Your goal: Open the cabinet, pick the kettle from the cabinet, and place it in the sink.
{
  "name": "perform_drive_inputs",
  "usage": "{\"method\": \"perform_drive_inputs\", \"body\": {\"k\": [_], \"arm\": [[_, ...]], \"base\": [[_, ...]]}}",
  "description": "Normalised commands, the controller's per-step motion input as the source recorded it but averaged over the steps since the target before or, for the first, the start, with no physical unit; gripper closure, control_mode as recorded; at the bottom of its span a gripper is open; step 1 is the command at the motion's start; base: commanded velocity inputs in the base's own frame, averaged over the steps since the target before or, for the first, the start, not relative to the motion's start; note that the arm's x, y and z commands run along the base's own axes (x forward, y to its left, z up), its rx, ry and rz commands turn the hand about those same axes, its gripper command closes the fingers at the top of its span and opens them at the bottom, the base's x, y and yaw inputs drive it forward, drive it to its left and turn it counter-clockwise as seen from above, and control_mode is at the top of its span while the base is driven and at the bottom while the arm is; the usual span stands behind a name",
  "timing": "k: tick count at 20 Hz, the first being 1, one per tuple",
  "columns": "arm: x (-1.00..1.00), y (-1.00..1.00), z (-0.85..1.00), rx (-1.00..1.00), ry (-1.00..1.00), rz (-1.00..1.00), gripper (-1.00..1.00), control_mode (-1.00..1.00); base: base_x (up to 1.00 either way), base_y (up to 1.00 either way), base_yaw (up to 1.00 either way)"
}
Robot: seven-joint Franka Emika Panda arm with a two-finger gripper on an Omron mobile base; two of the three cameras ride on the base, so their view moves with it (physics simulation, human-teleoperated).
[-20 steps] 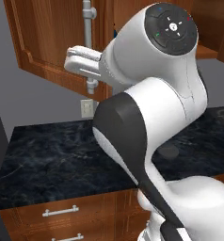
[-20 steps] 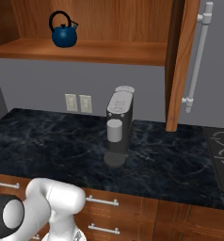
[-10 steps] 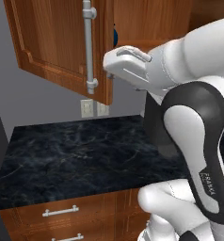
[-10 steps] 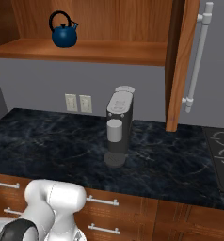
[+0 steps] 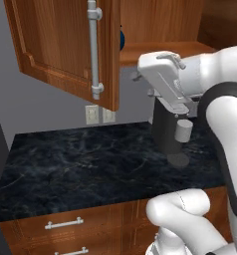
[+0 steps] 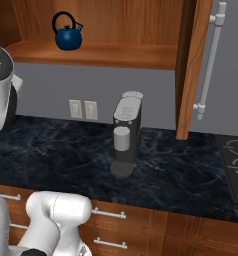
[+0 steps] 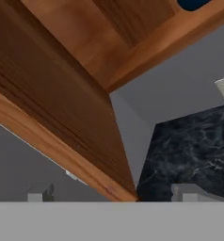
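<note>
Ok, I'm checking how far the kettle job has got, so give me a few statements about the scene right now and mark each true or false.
1. The small round dark-blue kettle stands on the shelf inside the reddish-brown wooden wall cabinet. True.
2. Both cabinet doors are shut. False: they hang open, one in each base view.
3. The tool is clamped on the kettle's black handle. False: its fingers stand wide apart with nothing between them.
4. A dark coffee machine stands on the black marble counter under the shelf. True.
5. The kettle lies tipped over on the counter. False: it is upright on the shelf.
</note>
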Motion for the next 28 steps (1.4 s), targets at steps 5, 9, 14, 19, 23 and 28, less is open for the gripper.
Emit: {"method": "perform_drive_inputs", "body": {"k": [5,9,14,19,23,28], "arm": [[0.35,-0.15,0.0,0.16,0.04,0.15,-1.0,-1.0],[0.53,0.0,0.0,0.17,0.17,0.1,-1.0,-1.0],[0.52,0.04,0.0,0.15,0.17,0.09,-1.0,-1.0],[0.44,0.25,0.0,0.07,0.07,0.09,-1.0,-1.0],[0.32,0.36,0.0,0.0,0.0,0.08,-1.0,-1.0],[0.25,0.34,0.0,0.0,0.0,0.08,-1.0,-1.0]], "base": [[0.0,0.0,0.0],[0.0,0.0,0.0],[0.0,0.0,0.0],[0.0,0.0,0.0],[0.0,0.0,0.0],[0.0,0.0,0.0]]}}
